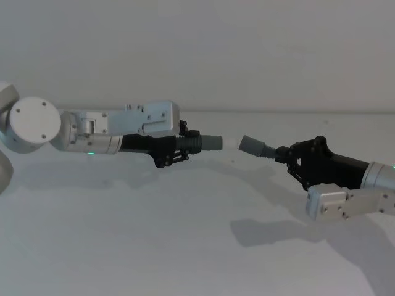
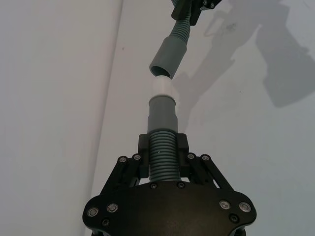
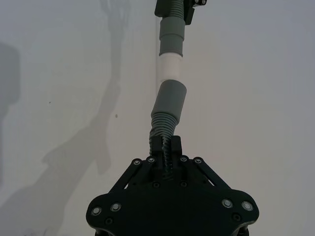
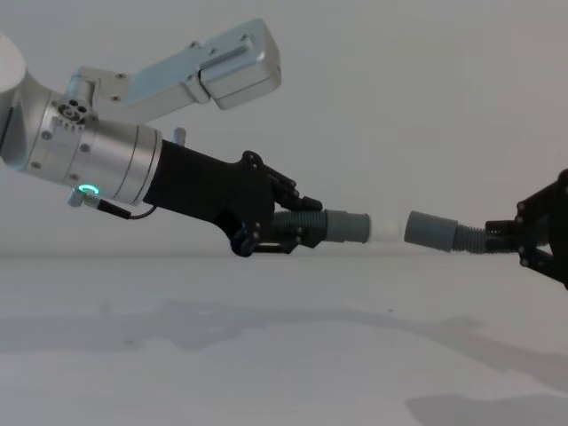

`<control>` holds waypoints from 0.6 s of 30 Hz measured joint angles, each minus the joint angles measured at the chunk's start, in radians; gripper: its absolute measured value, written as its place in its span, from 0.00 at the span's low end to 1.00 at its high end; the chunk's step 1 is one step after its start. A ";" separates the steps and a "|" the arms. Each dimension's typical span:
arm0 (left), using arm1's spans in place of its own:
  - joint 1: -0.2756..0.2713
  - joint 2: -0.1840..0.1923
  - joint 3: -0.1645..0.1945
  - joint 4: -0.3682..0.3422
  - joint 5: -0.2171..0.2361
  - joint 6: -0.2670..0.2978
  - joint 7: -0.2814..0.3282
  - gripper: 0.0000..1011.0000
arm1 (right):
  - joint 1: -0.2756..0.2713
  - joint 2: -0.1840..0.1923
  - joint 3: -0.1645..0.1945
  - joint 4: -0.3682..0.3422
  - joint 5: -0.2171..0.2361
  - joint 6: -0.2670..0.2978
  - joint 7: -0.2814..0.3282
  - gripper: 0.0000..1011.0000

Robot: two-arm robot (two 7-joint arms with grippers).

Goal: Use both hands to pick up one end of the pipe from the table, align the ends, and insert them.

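Cuffs lifted clear of the table [image 1: 123,246], mouths nearly meeting.
Your left gripper [image 1: 182,148] clamps the ribbed hose behind the white-tipped cuff [image 4: 348,226]; your right gripper [image 1: 285,156] clamps behind the wider cuff [image 4: 430,230]. Level the right cuff's tilt, then push straight together.

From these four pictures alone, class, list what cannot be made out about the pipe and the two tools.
- The pipe's outer ends: hidden by the tools in the chest view, hidden or out of the frame in both wrist views.
- Right tool: cut off by the chest view's right edge.
- Whether the white tip has entered the wider end: the left wrist view looks along the pipe, so depth is unclear; the chest view suggests a gap.
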 joint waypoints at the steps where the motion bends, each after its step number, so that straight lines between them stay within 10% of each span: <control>1: 0.000 0.000 0.000 0.000 0.000 0.000 0.000 0.30 | 0.001 0.000 -0.001 0.001 0.000 0.000 0.000 0.08; 18: 0.000 0.000 0.000 0.000 0.000 0.000 0.000 0.30 | 0.023 -0.006 -0.027 0.018 -0.005 0.000 0.003 0.07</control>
